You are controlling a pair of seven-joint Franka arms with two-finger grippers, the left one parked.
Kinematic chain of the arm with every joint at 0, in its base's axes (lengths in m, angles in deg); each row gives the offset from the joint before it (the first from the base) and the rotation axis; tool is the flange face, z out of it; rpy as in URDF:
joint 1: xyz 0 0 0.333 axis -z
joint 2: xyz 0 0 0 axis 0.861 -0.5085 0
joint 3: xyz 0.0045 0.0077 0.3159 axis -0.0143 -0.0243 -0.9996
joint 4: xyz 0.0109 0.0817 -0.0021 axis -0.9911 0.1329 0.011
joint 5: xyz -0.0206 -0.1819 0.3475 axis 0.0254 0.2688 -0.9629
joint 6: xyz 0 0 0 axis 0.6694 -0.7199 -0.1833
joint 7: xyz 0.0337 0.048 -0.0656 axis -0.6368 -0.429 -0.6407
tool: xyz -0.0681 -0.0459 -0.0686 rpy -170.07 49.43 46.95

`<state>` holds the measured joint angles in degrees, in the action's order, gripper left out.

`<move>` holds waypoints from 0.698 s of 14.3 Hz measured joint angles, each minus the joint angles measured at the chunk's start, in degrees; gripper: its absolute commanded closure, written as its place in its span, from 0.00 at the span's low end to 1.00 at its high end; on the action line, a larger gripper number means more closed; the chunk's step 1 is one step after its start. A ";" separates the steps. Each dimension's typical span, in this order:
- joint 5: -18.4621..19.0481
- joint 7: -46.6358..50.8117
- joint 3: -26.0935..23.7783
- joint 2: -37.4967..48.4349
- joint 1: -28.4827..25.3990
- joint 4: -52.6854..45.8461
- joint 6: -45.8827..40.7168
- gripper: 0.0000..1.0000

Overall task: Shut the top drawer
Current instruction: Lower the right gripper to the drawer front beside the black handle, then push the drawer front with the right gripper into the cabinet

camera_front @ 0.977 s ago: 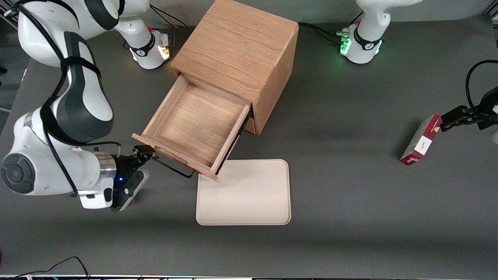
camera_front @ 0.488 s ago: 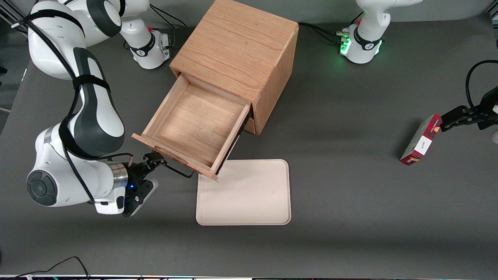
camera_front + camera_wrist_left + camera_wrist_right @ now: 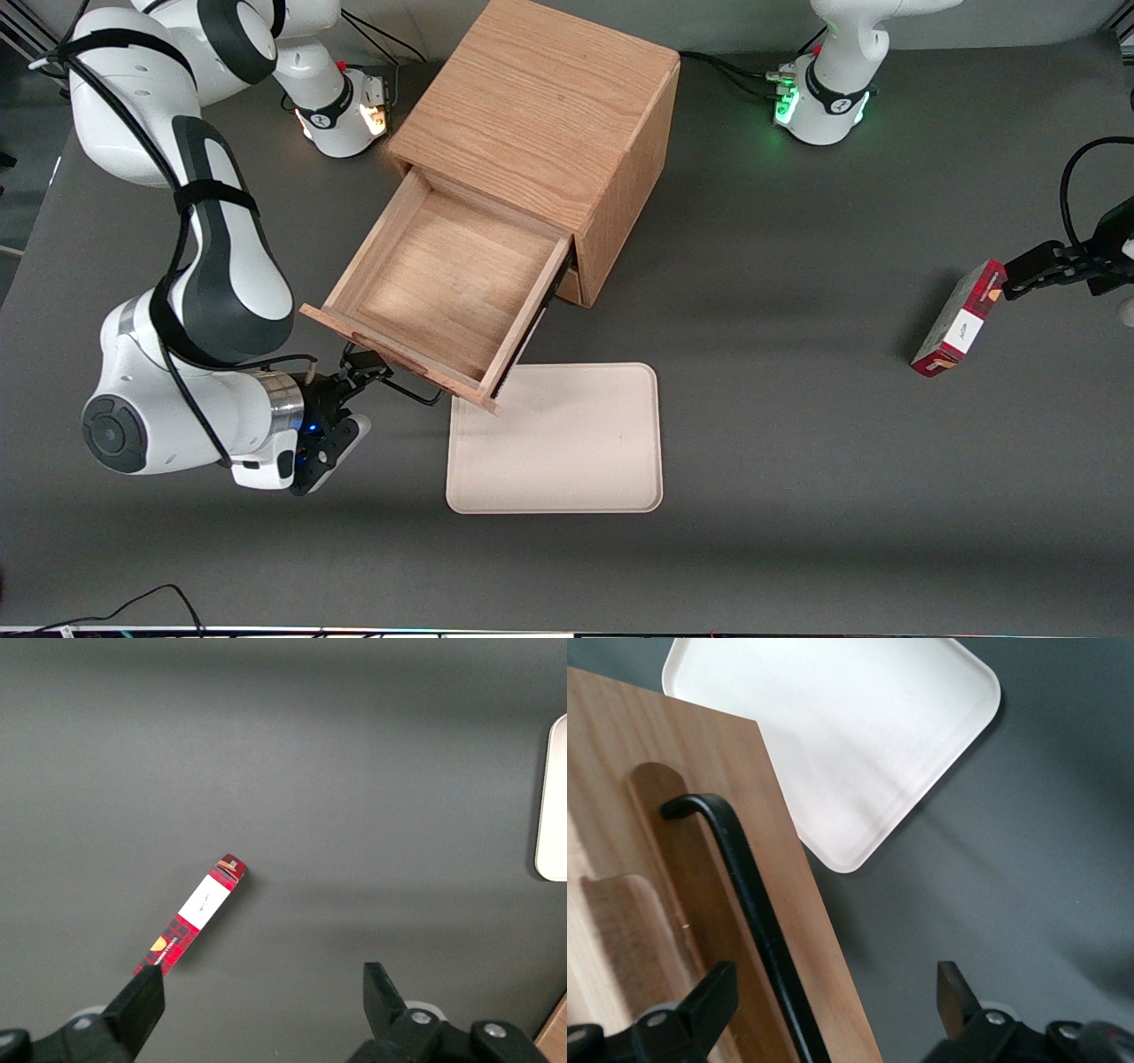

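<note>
The top drawer (image 3: 447,283) stands pulled well out of the oak cabinet (image 3: 540,115), its shallow wooden box bare inside and its flat front nearest the front camera. A thin black bar handle (image 3: 749,904) runs along that front, set over a rounded recess in the wood.

The gripper (image 3: 365,370) sits right at the drawer front, at the end of the handle toward the working arm's end of the table. Its jaws are spread wide: in the right wrist view one finger (image 3: 709,997) lies over the wood of the drawer front and the other finger (image 3: 952,992) hangs over the bare grey table (image 3: 797,399), with the handle passing between them. Neither finger visibly presses the bar, and nothing is held.

A cream tray (image 3: 555,438) lies flat on the table just beside the drawer's front corner, nearer the front camera. A red plaid box (image 3: 959,319) lies well apart, toward the parked arm's end of the table.
</note>
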<state>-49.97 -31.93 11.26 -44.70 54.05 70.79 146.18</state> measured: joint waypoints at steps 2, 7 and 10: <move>0.00 0.00 0.00 0.00 0.19 1.18 0.60 0.00; -0.34 0.00 -0.03 0.35 0.52 4.51 3.42 0.00; -0.66 0.03 -0.05 1.47 0.54 6.95 4.93 0.00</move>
<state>-50.63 -31.90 11.21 -43.23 54.59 77.74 151.11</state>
